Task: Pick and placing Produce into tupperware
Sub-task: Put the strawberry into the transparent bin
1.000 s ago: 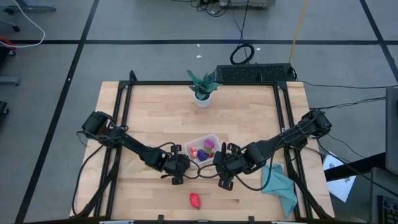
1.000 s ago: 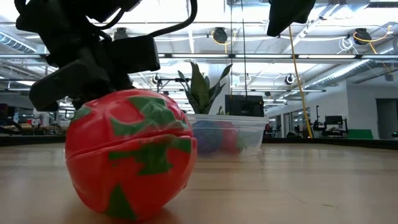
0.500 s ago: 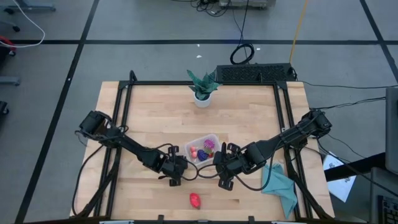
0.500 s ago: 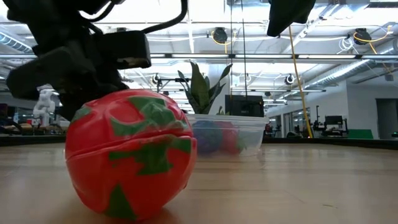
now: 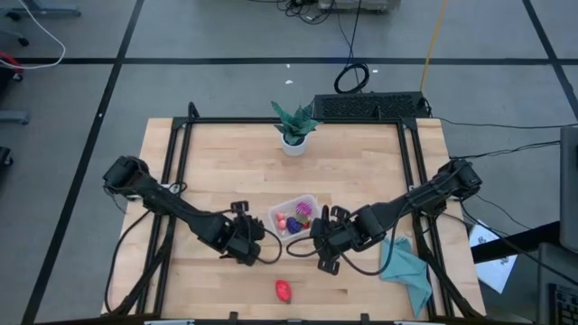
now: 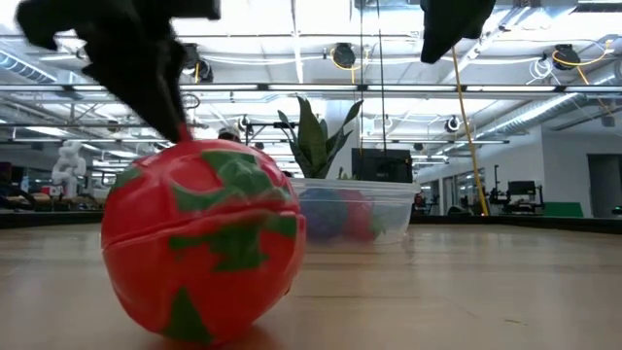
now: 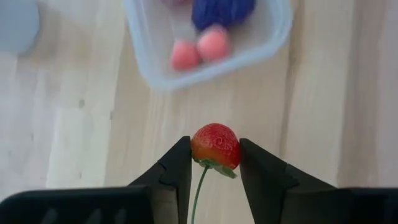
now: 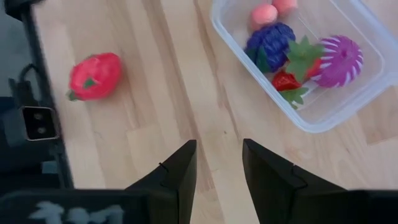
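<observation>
Between the left gripper's [image 7: 215, 163] fingers sits a small strawberry [image 7: 215, 145], pinched tight and held above the wood just short of the tupperware [image 7: 267, 38], presumably for carrying over its rim. Other fruits [image 8: 292, 59] already lie inside. Beside the tub the right gripper [image 8: 219, 163] hangs parted and empty; a larger red fruit [image 5: 284, 290] waits nearer the table edge.

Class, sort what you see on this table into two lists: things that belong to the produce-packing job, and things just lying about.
Job:
- tupperware, some fruit already inside
- strawberry, in the left gripper
- red fruit, loose on the table
- right gripper, holding nothing, beside the tupperware

Lying about:
- potted plant
- teal cloth
</observation>
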Robot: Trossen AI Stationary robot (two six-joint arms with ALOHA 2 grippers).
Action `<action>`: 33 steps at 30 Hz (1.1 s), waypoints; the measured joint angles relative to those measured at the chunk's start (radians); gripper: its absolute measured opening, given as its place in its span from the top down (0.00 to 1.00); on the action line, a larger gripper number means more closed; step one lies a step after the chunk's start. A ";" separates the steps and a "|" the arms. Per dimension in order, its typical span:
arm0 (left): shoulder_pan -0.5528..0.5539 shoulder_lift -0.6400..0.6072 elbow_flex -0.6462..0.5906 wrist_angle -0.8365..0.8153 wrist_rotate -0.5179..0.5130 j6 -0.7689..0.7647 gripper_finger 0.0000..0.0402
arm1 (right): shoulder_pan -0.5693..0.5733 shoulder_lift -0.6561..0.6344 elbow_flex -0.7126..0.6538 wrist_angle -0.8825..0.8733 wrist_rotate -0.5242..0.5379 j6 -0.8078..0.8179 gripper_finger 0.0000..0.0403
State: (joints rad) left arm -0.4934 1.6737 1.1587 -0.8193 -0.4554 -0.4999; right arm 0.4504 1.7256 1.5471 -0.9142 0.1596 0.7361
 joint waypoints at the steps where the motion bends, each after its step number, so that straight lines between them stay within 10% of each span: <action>1: -0.001 -0.001 0.019 -0.018 -0.011 -0.003 0.72 | -0.001 0.000 0.000 -0.006 0.000 -0.001 0.70; 14: 0.013 -0.039 0.116 -0.274 -0.098 -0.018 0.72 | -0.094 -0.045 -0.001 -0.073 0.001 -0.104 0.70; 33: 0.123 -0.030 0.123 0.119 -0.034 0.305 0.72 | -0.323 -0.300 -0.001 -0.141 0.005 -0.259 0.70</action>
State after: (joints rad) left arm -0.3707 1.6439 1.2819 -0.7006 -0.4894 -0.1945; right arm 0.1272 1.4252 1.5463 -1.0553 0.1650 0.4767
